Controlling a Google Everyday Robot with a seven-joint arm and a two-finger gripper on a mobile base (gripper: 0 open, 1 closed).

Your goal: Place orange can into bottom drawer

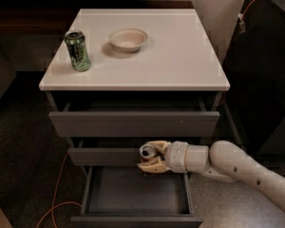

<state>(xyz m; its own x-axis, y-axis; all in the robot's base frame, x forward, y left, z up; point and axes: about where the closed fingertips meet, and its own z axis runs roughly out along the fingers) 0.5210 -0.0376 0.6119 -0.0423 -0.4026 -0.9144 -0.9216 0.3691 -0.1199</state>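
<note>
My gripper [149, 158] is shut on the orange can [147, 152], of which mainly the silver top shows between the tan fingers [154, 165]. It hangs in front of the middle drawer front, just above the back edge of the open bottom drawer [135, 194]. The bottom drawer is pulled out and its dark grey interior holds nothing. My white arm comes in from the lower right.
A green can [77, 50] and a shallow cream bowl [128, 39] stand on the white cabinet top [180, 56]. The top drawer [133, 123] is slightly open. An orange cable [57, 194] runs on the dark floor at the left. A dark cabinet [266, 70] stands at the right.
</note>
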